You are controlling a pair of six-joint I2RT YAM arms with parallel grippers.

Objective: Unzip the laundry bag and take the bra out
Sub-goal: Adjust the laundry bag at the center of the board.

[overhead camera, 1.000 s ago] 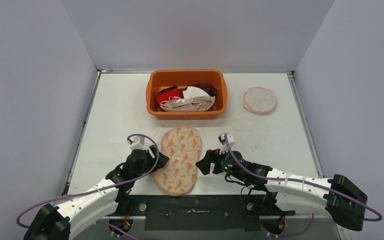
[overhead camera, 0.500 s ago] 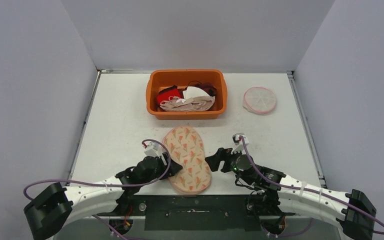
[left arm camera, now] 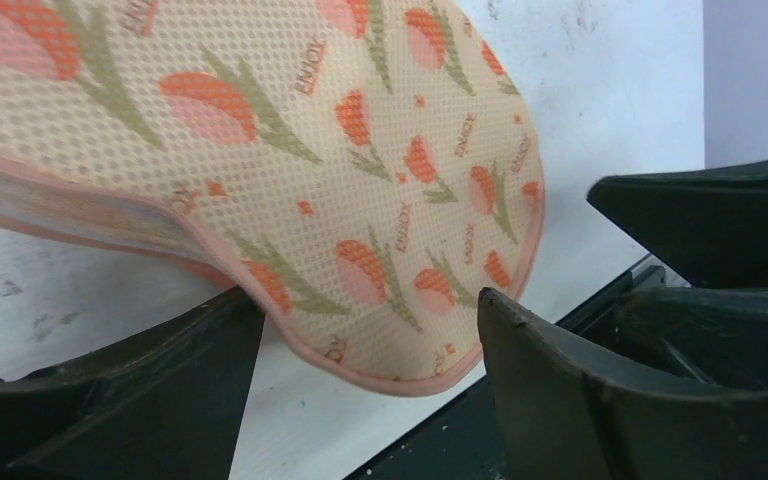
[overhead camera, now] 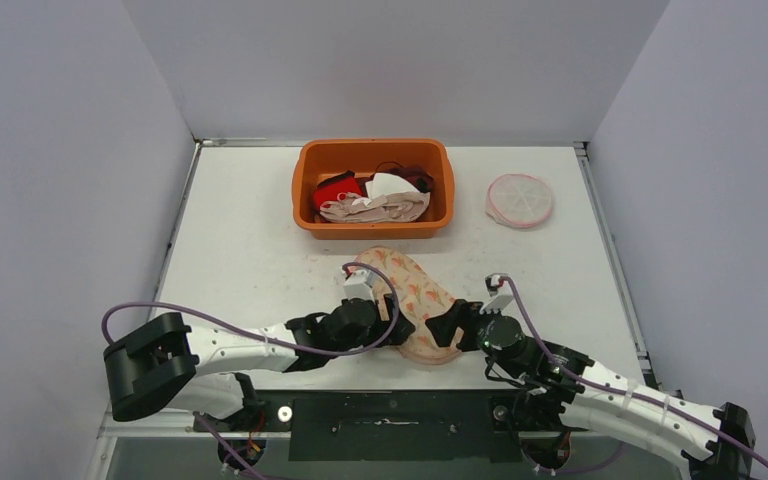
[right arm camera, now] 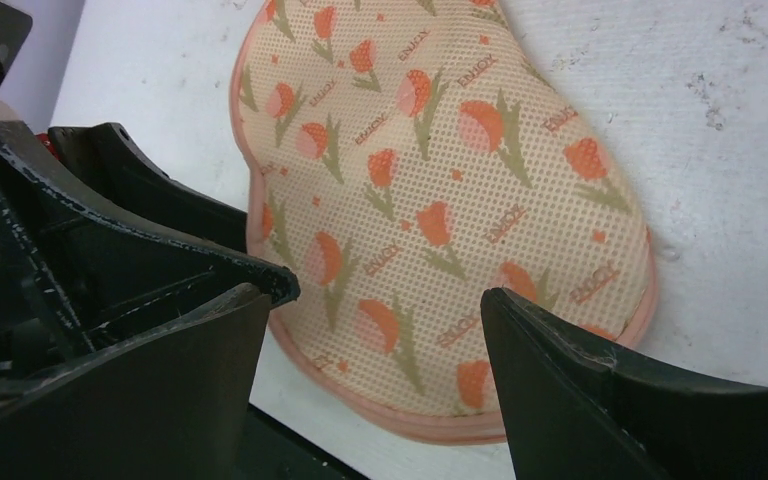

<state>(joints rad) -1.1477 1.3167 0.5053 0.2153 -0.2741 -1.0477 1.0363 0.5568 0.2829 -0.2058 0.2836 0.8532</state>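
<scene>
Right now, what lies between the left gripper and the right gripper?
The near end of the peach tulip-printed mesh laundry bag; left gripper and right gripper stand open either side. Top and wrist views show it.

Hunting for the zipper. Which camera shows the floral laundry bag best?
Right wrist: the laundry bag fills the frame, rounded end and piping clear. Left wrist shows one end only, edge curled. Top external shows it small, near end partly hidden by the left gripper and right gripper.
</scene>
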